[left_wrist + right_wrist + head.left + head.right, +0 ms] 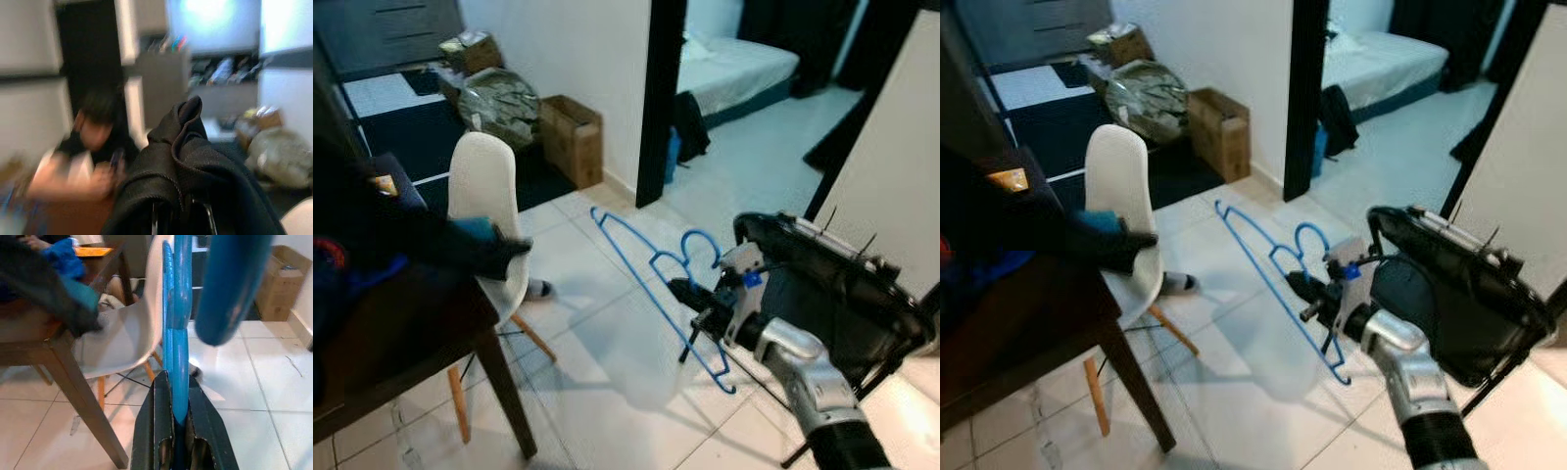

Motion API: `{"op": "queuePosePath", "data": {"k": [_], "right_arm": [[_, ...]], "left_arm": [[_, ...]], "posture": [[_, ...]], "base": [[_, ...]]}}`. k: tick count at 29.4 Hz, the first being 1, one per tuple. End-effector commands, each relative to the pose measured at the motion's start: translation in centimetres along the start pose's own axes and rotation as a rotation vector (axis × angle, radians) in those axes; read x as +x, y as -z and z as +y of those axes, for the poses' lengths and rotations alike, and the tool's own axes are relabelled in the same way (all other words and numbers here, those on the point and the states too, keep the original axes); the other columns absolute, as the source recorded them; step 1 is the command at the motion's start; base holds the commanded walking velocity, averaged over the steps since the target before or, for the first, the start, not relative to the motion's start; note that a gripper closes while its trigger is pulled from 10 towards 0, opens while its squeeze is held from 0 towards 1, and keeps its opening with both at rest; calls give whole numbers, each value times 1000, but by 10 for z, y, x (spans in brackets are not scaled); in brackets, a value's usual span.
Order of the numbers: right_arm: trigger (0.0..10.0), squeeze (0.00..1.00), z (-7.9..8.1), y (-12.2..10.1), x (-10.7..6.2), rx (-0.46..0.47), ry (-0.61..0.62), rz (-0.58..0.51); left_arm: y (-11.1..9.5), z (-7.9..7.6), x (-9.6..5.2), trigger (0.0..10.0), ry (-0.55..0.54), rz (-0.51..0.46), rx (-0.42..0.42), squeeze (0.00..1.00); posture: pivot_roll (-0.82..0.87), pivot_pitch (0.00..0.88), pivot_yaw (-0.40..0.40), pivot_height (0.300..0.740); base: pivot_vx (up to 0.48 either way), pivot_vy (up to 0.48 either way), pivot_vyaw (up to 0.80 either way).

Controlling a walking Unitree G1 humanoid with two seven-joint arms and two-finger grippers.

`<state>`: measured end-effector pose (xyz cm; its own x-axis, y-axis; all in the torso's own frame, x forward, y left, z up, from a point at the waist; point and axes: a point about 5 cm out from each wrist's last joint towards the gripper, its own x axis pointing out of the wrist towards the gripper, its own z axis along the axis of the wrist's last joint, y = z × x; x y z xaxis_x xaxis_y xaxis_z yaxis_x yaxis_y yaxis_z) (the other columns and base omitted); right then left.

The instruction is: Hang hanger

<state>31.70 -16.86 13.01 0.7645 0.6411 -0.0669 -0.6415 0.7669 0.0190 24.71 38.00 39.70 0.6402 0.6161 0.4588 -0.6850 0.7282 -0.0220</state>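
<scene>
Blue thin plastic clothes hanger (658, 284) is carried in the air above the pale tiled floor (607, 362), pinched by the right gripper (688, 293) near its hook end, so the long frame slants away from the arm and stays free of the ground. In the right wrist view the two black fingers (152, 431) are closed narrowly on the blue bar, which runs straight up between them – a grip that keeps the light frame from swinging, I judge. Just beside the right arm stands a black folding chair (842, 284), probably where the hanger is meant to go. The left gripper (181, 215) is buried under a dark crumpled garment (195, 166); whether its fingers are parted or closed I cannot tell. A white moulded chair with wooden legs (489, 225) sits at the dark wooden table (421, 343) – both well apart from the hanger.
</scene>
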Motion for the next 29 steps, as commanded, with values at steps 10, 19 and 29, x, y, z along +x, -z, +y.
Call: {"op": "queuePosePath", "data": {"k": [10, 19, 29], "right_arm": [[10000, 0, 0, 0, -2, 2, -14, 19], [10000, 0, -1, -1, -1, 5, -1, 20], [10000, 0, -2, -1, -3, 8, 15, 22]], "left_arm": [[83, -10, -29, 10000, 54, 305, 3, 0], [126, -54, -55, 10000, 326, 476, -119, 0], [152, -136, -132, 10000, 911, 616, -78, 0]], "posture": [[61, 74, -25, 740], [59, 81, -20, 740], [47, 86, -17, 740]], "base": [[0, 0, 754], [0, 0, 755], [0, 0, 751]]}}
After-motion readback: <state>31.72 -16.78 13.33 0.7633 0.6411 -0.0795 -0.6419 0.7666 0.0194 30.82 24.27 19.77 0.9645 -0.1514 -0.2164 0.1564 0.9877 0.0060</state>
